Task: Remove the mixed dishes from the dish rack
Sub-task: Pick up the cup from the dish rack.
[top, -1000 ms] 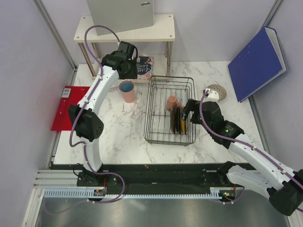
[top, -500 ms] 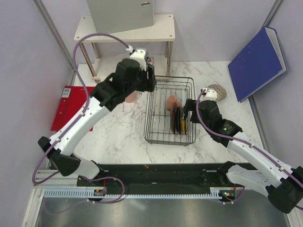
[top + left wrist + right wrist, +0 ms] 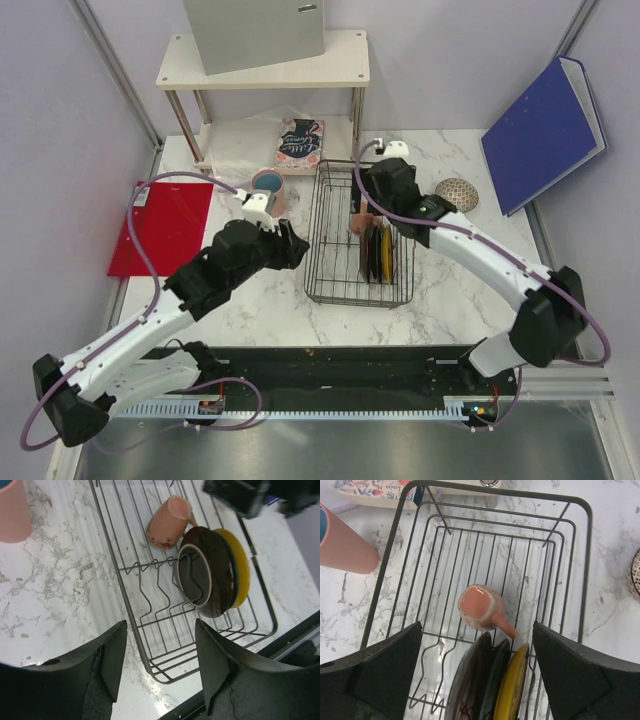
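Flagging risks from this pose; right gripper is hanging directly over the dish rack, jaws spread as wide as they go, nothing between them; left gripper is sitting just off the rack's left side, jaws parted, also gripping nothing.

Where the dishes are sitting:
- small pink mug is lying on its side inside the rack, about midway along, handle pointing at the plates;
- plates are standing on edge in the tines at the rack's right side, toward the arm bases, packed against each other;
- tall pink cup is standing outside, just beside the rack's far left corner;
- speckled bowl is lying outside, to the rack's right;
- so I'm judging the unload as roughly half done.

What I'm worrying about:
- mug is looking like the next pick; its handle is running right up to the plates (can't tell if touching), so a finger dropping on that side is risking a knock that tips them out of the tines;
- fingertips going too deep are risking a snag in the rack's grid wires, dragging the whole rack;
- mug body is round and glazed; an off-centre pinch is likely squirting it sideways;
- left arm is crowding the rack's left side near the cup; a careless swing is toppling it, or the arms are clashing over the rack.
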`<state>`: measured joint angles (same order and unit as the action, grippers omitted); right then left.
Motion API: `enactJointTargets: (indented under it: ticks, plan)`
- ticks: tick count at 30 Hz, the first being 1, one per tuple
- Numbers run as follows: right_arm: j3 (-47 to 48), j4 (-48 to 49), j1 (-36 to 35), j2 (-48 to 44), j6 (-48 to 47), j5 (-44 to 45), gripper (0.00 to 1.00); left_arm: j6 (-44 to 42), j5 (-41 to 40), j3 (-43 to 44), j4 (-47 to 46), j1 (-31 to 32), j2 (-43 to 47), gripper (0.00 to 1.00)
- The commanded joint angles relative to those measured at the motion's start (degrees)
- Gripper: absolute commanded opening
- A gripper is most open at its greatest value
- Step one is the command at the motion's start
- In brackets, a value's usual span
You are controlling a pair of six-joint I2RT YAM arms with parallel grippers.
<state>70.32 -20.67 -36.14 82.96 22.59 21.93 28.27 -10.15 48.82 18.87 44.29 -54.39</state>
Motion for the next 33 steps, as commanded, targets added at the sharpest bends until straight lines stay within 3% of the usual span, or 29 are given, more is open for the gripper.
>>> enactJointTargets:
  ticks: [1, 10, 23, 29, 32, 33]
  plan:
    - [9.1, -3.0, 0.1, 10.3, -4.1, 1.6, 0.98, 4.2, -0.1, -4.2, -5.1, 0.3, 6.8, 0.63]
    - [10.8, -3.0, 0.1, 18.8, -4.9, 2.0, 0.98, 5.8, 0.3, -10.5, -2.5, 0.3, 17.6, 0.63]
    - [14.1, -1.7, 0.2, 25.1, -7.2, 3.2, 0.98, 5.7, 0.5, -11.7, -1.9, 0.4, 18.0, 0.63]
    - [12.6, -1.2, 0.2, 25.2, -6.5, 1.9, 0.81, 6.1, 0.6, -12.1, -1.4, 0.3, 18.3, 0.63]
    - [12.1, -1.0, 0.1, 24.6, -6.5, 1.9, 0.66, 6.2, 0.7, -11.9, -1.4, 0.4, 17.8, 0.63]
    - [12.0, -0.9, 0.1, 24.3, -6.7, 1.8, 0.56, 6.2, 0.8, -11.6, -1.4, 0.3, 17.7, 0.63]
